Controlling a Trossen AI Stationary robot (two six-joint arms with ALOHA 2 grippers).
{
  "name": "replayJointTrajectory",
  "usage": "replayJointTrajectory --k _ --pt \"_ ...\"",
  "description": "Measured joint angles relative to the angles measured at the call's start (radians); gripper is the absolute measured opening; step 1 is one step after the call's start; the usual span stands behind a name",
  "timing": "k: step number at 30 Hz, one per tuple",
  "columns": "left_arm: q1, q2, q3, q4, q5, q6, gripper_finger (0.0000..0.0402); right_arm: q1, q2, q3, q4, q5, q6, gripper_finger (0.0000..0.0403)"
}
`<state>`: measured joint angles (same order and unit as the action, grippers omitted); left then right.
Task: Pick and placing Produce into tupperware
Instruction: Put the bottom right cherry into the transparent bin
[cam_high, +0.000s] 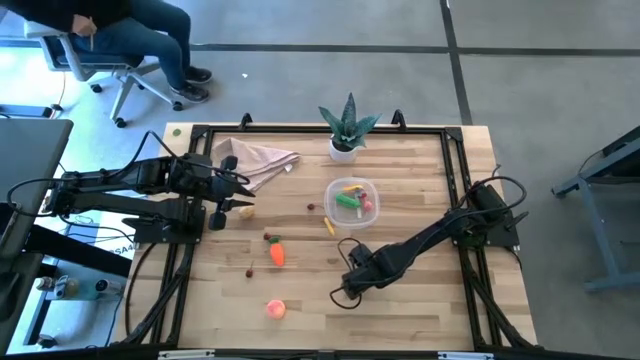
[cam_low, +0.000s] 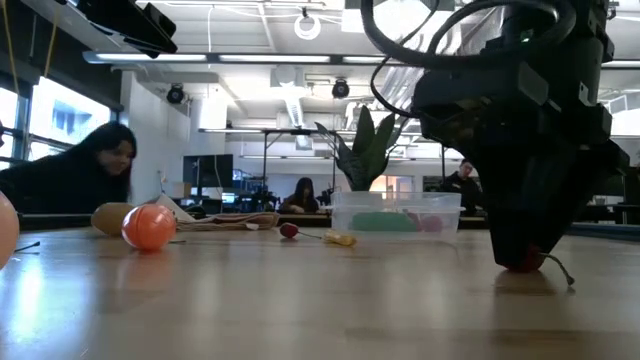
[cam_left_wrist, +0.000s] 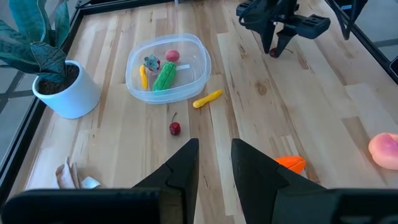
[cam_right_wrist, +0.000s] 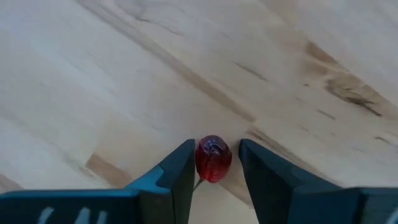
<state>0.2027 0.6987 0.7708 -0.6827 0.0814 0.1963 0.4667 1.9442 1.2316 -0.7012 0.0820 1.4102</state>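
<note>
Cherry (cam_right_wrist: 213, 158), small, glossy red, thin stem, between right gripper (cam_right_wrist: 214, 167) fingers

The bench (cam_high: 420, 200) is pale, smooth wood planks. The tub (cam_left_wrist: 193, 78) is clear glossy plastic. The cherry (cam_right_wrist: 213, 158) is shiny red. The cloth (cam_high: 262, 160) looks soft, matt.

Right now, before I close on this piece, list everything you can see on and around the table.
tupperware: one, clear, table centre, holding green, yellow, red pieces
cherry: one, red, between right fingers
second cherry: one, red, near container
yellow strip: one, beside container
carrot: one, orange, mid-table
peach: one, pink-orange, near edge
plant: one, green, white pot
cloth: one, beige, by left arm
person: one, seated beyond table
left gripper: narrowly parted, empty
right gripper: straddling cherry
</note>
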Motion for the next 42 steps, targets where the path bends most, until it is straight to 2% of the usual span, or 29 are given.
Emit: replayJointTrajectory --k 18,29,42 --pt "0.0 0.0 0.0 0.0 0.0 0.0 0.0083 -0.001 0.001 -0.001 -0.044 -0.009 0.037 0.0122" --pt "0.0 0.0 0.0 0.0 0.0 0.0 0.0083 -0.001 0.0 -0.002 -0.051 -0.023 0.052 0.0066" --pt "0.0 0.0 0.0 0.0 0.0 0.0 0.0083 -0.002 0.0 -0.002 -0.047 -0.012 0.047 0.0063"
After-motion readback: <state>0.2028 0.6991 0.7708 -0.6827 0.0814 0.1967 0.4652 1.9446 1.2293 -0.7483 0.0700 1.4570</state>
